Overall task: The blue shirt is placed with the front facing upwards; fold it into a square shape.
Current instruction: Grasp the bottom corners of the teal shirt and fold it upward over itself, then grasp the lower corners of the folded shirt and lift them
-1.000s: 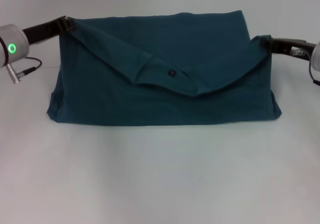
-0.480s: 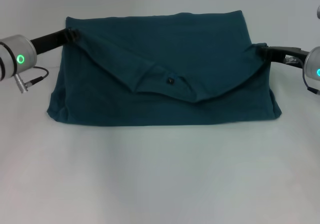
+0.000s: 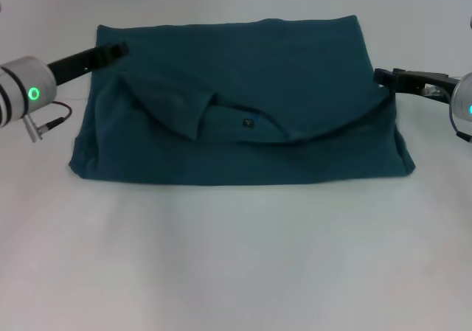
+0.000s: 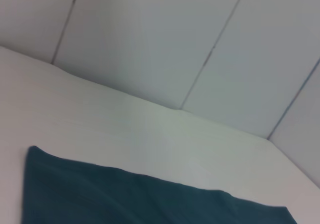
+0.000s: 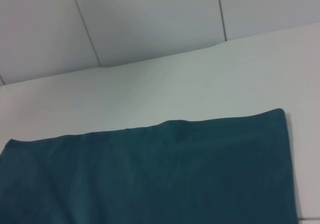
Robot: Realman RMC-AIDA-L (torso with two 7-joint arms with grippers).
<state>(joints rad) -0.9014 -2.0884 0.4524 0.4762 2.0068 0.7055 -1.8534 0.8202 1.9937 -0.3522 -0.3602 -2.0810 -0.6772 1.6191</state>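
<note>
1. Where it lies on the white table, the blue shirt is folded into a wide, flat shape, its top edge straight and its lower corners spreading outward.
2. A folded-down flap crosses the front of the shirt, its lower edge sagging in a shallow curve from the left side to the right side.
3. Near the middle of that curve sits the neckline, with a small dark tag showing inside it.
4. The left gripper is at the shirt's upper left corner, its dark tip lying over the edge of the cloth; whether it has let go or grips the cloth I cannot tell.
5. The right gripper is at the shirt's right edge, its tip touching or just beside the flap's end; its grip on the cloth cannot be judged either.
6. The left wrist view shows only a stretch of the shirt's edge on the table, with a panelled wall behind.
7. The right wrist view shows the shirt's flat top surface and one squared corner against the table.
</note>
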